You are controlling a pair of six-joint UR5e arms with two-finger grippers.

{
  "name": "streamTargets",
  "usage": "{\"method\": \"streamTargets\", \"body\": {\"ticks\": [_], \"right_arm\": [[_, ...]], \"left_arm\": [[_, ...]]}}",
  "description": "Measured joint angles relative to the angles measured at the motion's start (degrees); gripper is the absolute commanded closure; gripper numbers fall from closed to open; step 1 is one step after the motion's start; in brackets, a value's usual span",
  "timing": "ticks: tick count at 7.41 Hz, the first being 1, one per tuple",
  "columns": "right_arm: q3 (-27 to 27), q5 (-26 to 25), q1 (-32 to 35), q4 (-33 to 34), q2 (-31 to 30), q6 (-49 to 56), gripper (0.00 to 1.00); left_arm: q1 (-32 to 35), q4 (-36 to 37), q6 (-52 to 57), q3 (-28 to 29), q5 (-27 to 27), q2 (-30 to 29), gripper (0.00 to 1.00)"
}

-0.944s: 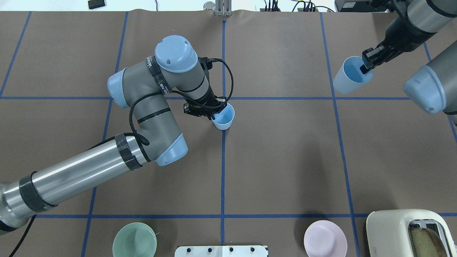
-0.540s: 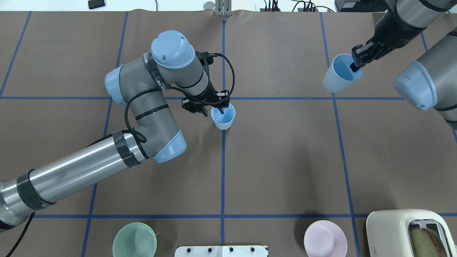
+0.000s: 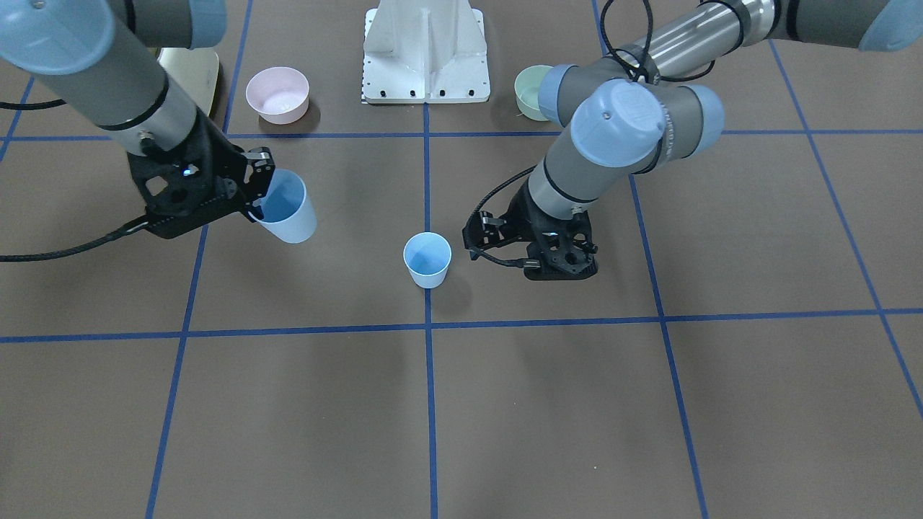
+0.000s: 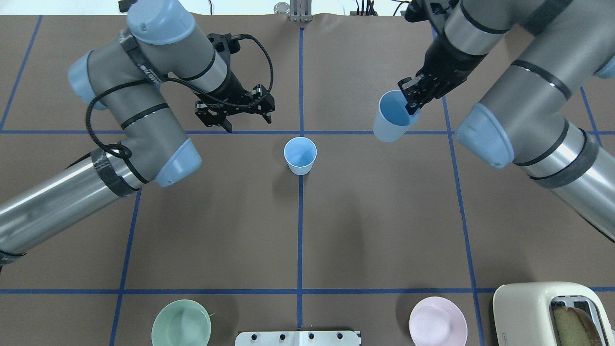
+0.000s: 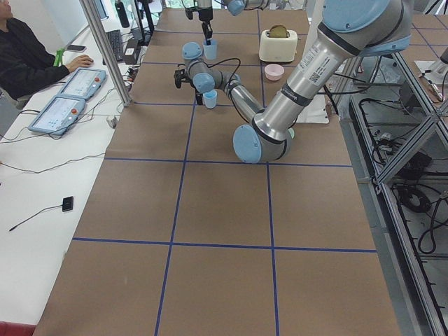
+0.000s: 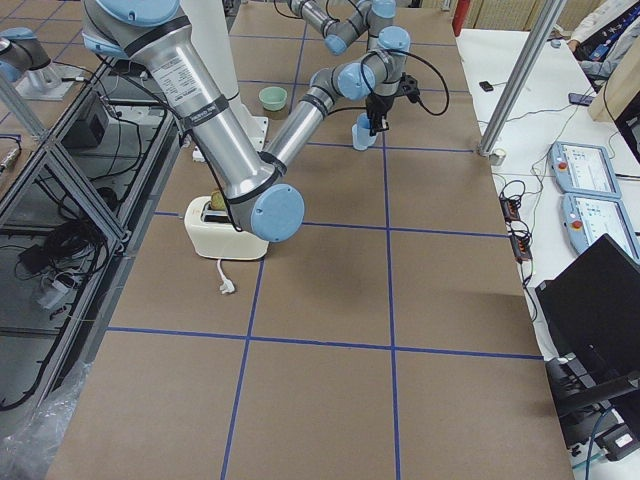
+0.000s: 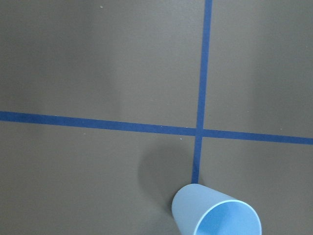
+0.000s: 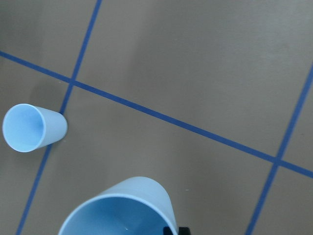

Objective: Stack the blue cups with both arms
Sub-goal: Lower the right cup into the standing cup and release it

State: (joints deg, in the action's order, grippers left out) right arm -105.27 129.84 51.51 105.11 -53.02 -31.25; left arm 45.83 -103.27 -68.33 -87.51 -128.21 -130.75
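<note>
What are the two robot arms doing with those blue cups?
They are trying to stack two blue cups. The right tool pinches one blue cup by its rim and holds it, tilted, above the table. The other blue cup stands upright, alone, near the middle. The left tool hangs open and empty beside it, not touching. The cups are not stacked yet.

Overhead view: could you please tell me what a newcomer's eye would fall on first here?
The right hand grips a tilted blue cup by its rim, right of centre. A second blue cup stands upright on the middle blue line, the open left hand empty beside it.
</note>
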Motion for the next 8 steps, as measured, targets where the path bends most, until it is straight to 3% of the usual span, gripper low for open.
{"method": "streamTargets", "body": {"ticks": [3, 8], "right_arm": [[7.59, -3.94, -5.70, -7.56, 5.56, -8.11, 1.00], [14.18, -10.90, -11.48, -12.64, 10.45, -13.13, 1.00]], "left_arm": [[3.69, 12.30, 14.01, -8.56, -0.19, 5.66, 0.02], [4.70, 14.44, 17.16, -10.71, 0.14, 8.35, 0.02]]}}
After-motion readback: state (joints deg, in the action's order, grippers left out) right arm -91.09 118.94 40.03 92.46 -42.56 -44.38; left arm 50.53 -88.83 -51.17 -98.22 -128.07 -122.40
